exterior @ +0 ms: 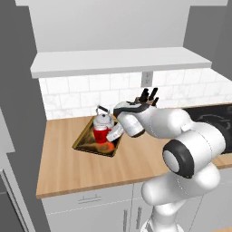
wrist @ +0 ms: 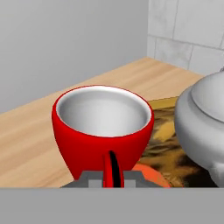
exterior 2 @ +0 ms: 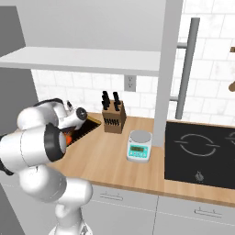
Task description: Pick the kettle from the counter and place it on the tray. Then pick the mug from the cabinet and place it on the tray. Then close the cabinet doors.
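Mug [wrist: 103, 127] gripped by hand [exterior: 114, 134] over tray [exterior: 84, 141], kettle [exterior: 103, 120] beside it, knife block [exterior 2: 114, 118] right.

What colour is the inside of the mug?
The mug is pale grey-white inside and red outside; the hand view shows it best.

We see a bright red mug [wrist: 103, 131], white inside, beside a silver-white kettle [wrist: 203, 127] at the frame's right. The tray [exterior: 84, 142] is dark with golden-orange pattern; the counter [exterior: 68, 167] is light-brown wood.
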Available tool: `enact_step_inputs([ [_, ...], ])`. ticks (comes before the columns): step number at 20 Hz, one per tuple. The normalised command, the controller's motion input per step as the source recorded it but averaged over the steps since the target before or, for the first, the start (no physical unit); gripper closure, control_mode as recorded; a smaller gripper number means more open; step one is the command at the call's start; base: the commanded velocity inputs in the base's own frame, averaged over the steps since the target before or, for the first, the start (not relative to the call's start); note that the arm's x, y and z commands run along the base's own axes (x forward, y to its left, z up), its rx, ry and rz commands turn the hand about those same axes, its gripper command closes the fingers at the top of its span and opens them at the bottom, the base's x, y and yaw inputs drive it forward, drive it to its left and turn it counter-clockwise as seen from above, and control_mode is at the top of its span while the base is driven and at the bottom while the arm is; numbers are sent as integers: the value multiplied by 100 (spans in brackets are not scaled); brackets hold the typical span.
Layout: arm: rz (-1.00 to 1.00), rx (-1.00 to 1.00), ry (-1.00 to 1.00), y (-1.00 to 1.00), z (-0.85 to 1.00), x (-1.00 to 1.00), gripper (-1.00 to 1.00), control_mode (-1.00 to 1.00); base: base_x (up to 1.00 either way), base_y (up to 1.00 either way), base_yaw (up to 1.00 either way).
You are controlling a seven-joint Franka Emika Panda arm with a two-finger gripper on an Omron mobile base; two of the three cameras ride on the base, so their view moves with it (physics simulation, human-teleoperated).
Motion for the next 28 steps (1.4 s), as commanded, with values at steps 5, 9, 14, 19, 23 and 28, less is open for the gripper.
enact_step_inputs([
  [5,0,0,-6,31,-27,10,100,-100,0,0,0],
  [9,0,1,-6,10,-21,19,100,-100,0,0,0],
  [14,0,0,-2,0,-24,29,100,-100,0,0,0],
  [19,0,1,0,0,-12,25,100,-100,0,0,0],
  [23,0,1,0,0,-12,20,100,-100,0,0,0],
  [28,0,0,0,4,-4,3,100,-100,0,0,0],
])
